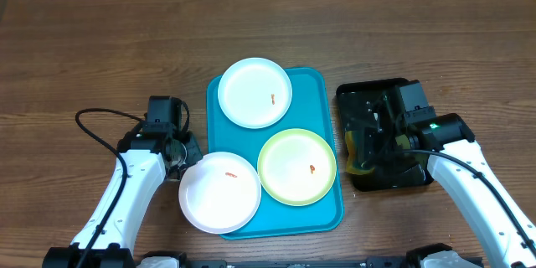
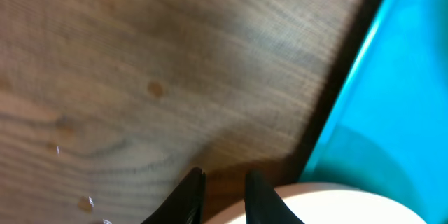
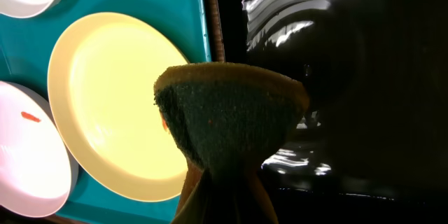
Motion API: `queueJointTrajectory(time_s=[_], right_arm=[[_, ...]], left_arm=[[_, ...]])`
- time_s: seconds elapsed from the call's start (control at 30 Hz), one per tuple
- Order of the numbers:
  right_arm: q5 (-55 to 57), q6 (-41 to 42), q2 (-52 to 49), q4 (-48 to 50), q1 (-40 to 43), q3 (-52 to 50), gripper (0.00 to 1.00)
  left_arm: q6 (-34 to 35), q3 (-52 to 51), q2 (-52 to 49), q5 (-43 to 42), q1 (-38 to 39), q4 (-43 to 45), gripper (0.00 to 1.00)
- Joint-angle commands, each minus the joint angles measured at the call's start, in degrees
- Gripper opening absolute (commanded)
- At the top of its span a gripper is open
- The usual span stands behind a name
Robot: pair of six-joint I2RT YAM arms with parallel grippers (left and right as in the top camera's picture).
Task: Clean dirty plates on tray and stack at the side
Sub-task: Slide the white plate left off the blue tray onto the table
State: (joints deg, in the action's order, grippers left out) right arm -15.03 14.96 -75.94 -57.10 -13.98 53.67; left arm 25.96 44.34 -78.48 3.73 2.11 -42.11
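Two plates [image 1: 255, 92] on tray [image 1: 314, 100], third plate [image 1: 219, 192] overhanging its near-left edge, smaller tray [image 1: 356, 100] at right

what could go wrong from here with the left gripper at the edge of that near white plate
1. The near white plate hangs partly over the turquoise tray's left rim. The left gripper sits at just the plate's edge, so a pinch there may slip or tip it.
2. That plate looks to sit right against the yellow-green plate, so dragging it might nudge that one too.
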Motion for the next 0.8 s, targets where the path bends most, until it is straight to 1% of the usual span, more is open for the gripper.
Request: queueJointTrajectory(time_s=[0.0,0.03,0.13,0.17,0.23,0.3,0.33,0.4,0.47,0.53,0.57,0.63,0.7,0.77], right_arm=[[-0.11,0.02,1.05,0.22,-0.22,1.70,0.04],[-0.11,0.04,1.05,0.20,-0.22,1.70,0.04],[-0.11,0.02,1.05,-0.04,-0.22,1.70,0.04],[-0.11,0.02,1.05,-0.07,-0.22,1.70,0.04],[-0.11,0.02,1.05,-0.04,-0.22,1.70,0.04],[-0.11,0.02,1.05,-0.13,-0.22,1.70,0.04],[-0.11,0.02,1.05,-0.26,-0.22,1.70,0.04],[-0.11,0.04,1.05,-0.50,-0.22,1.70,0.04],[-0.11,0.04,1.05,-0.48,-0.22,1.70,0.04],[-0.11,0.02,1.05,-0.48,-0.22,1.70,0.04],[-0.09,0.02,1.05,-0.48,-0.22,1.70,0.04],[-0.11,0.04,1.05,-0.44,-0.22,1.70,0.04],[-0.11,0.04,1.05,-0.39,-0.22,1.70,0.04],[-0.11,0.04,1.05,-0.39,-0.22,1.70,0.04]], left_arm=[[-5.73,1.03,0.50,0.96,-0.22,0.24,0.25],[-5.90,2.03,0.50,-0.22,-0.22,-1.46,0.31],[-6.86,6.03,0.50,-5.38,-0.22,-9.03,0.42],[-6.56,7.69,0.50,-6.45,-0.22,-12.37,0.49],[-4.68,10.78,0.50,-8.39,-0.22,-19.19,0.56],[-1.84,12.09,0.50,-7.80,-0.22,-24.76,0.60],[-0.39,11.93,0.50,-6.97,-0.22,-26.82,0.64],[2.19,10.51,0.46,-3.87,-0.22,-27.98,0.70],[5.18,7.87,0.39,-0.61,-0.26,-27.17,0.73],[6.86,5.05,0.37,-0.57,-0.26,-25.29,0.71],[7.50,3.72,0.37,-1.27,-0.26,-24.13,0.68],[7.91,1.20,0.35,-3.50,-0.26,-21.22,0.54],[7.98,-0.76,0.35,-3.76,-0.26,-18.64,0.43],[7.93,-2.21,0.22,-2.97,-0.26,-16.76,0.39]])
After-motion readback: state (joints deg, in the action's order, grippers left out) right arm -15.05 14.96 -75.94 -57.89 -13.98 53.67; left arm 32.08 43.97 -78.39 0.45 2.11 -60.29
